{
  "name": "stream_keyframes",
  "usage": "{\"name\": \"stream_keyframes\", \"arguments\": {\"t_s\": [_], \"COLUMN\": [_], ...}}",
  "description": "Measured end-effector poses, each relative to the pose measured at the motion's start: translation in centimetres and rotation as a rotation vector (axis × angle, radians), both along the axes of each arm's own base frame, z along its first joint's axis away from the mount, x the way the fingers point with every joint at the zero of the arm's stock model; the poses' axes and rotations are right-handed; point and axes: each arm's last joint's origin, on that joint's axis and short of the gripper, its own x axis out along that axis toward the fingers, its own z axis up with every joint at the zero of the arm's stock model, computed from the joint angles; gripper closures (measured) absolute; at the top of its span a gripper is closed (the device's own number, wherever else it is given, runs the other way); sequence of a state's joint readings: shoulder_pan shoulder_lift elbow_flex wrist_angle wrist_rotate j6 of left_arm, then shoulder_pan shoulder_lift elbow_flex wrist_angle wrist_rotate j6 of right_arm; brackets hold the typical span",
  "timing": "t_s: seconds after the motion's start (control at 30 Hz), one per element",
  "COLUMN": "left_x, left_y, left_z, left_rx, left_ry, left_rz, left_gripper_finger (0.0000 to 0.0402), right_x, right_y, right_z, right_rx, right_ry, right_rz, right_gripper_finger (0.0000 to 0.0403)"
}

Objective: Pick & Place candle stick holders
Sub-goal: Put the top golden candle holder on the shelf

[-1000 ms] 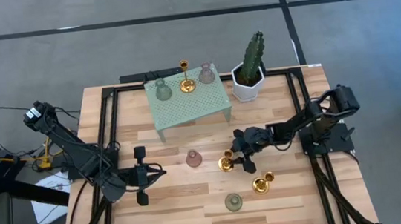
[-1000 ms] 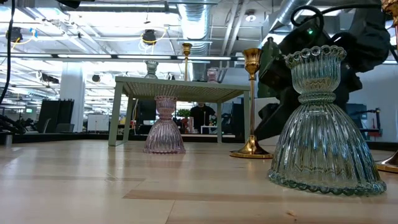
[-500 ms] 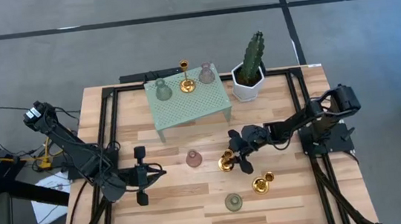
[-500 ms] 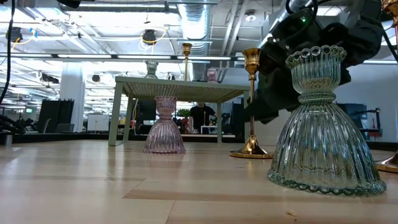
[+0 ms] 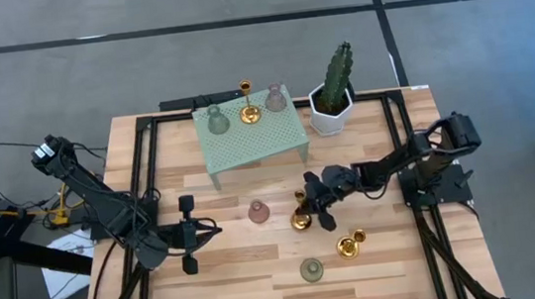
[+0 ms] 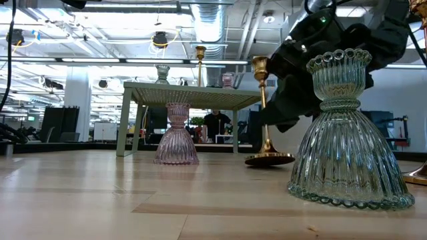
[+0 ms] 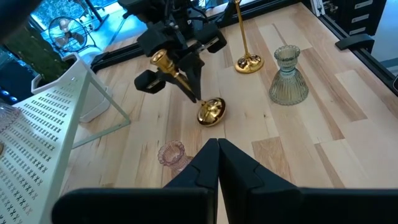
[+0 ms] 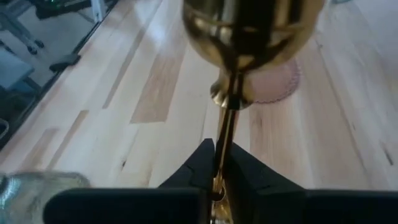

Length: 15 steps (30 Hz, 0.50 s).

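Gold candle stick holder (image 5: 300, 216) sat near table centre, stem clamped by the right gripper (image 5: 314, 201); in low view it leaned, base (image 6: 269, 159) tipped w/ one edge off the wood, cup (image 6: 259, 65) tilted toward the green stand. Right wrist view showed the fingers (image 8: 205, 163) pinched tight on the thin gold stem (image 8: 224, 138), cup end just beyond them, pink holder (image 8: 276, 79) blurred behind it.

Pink holder (image 5: 258, 211) stood upright just beside the held one, on its left-arm side. Second gold holder (image 5: 349, 245) & grey-green glass holder (image 5: 311, 269) stood nearer the table's front edge, apart from each other.

On the perforated green stand (image 5: 252, 141) at the back: grey-green holder (image 5: 217, 120), gold holder (image 5: 249, 111), pink holder (image 5: 275, 98), all upright in a row. White hexagonal pot w/ cactus (image 5: 331, 103) just beside the stand.

Left gripper (image 5: 189, 234) waited over the table's left part, well apart from the holders; in left wrist view its fingers (image 7: 200, 167) were pressed together, holding nothing.
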State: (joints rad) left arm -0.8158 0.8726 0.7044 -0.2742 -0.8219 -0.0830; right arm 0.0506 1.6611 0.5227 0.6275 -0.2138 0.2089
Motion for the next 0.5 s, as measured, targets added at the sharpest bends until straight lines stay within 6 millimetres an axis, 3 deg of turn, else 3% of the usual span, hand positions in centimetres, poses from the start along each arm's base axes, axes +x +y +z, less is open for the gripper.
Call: {"name": "stream_keyframes", "arguments": {"t_s": [0.33, 0.5], "left_x": [0.0, 0.0], "left_y": [0.0, 0.0], "left_z": [0.0, 0.0], "left_rx": [0.0, 0.0], "left_ry": [0.0, 0.0], "left_rz": [0.0, 0.0], "left_gripper_finger": [0.0394, 0.0394], "right_x": [2.3, 3.3], "right_y": [-1.0, -1.2], "right_z": [1.8, 4.6], "right_rx": [-0.038, -0.101], "right_ry": [0.055, 0.056], "right_rz": [0.014, 0.045], "right_gripper_finger": [0.0396, 0.0396]}}
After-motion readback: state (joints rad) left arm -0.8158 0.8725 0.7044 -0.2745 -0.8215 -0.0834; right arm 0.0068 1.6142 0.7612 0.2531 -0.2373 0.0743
